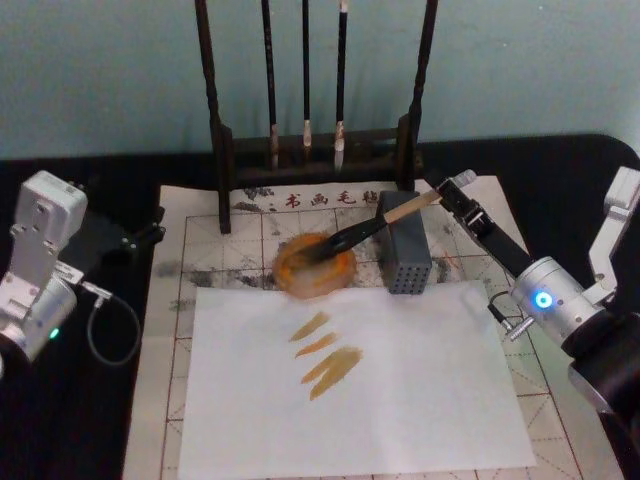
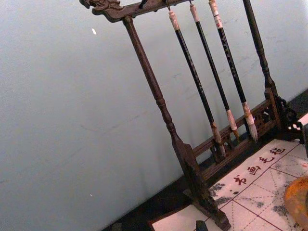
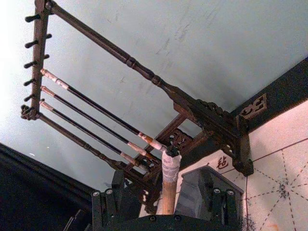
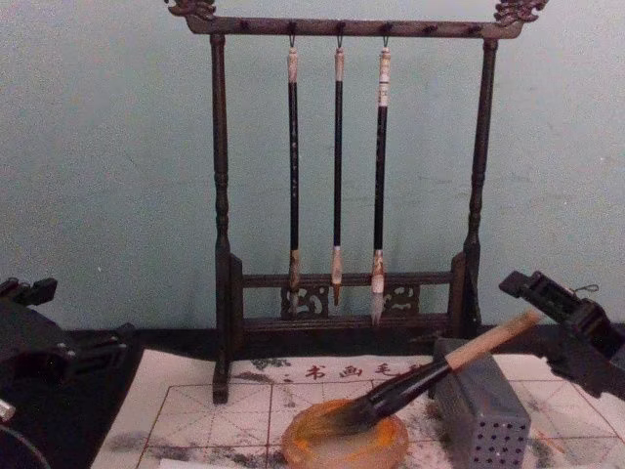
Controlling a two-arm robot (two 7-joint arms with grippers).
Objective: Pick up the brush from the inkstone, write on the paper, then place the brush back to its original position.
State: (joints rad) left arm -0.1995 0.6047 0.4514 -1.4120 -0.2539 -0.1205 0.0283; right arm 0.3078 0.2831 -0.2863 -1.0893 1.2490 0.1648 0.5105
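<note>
One brush (image 1: 372, 227), end inside spread right pincer (image 1: 441, 193)

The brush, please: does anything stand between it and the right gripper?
Nothing visible does. The right gripper is at the handle end of the brush, which leans on the grey box, bristles in the inkstone. The left gripper sits far left.
</note>
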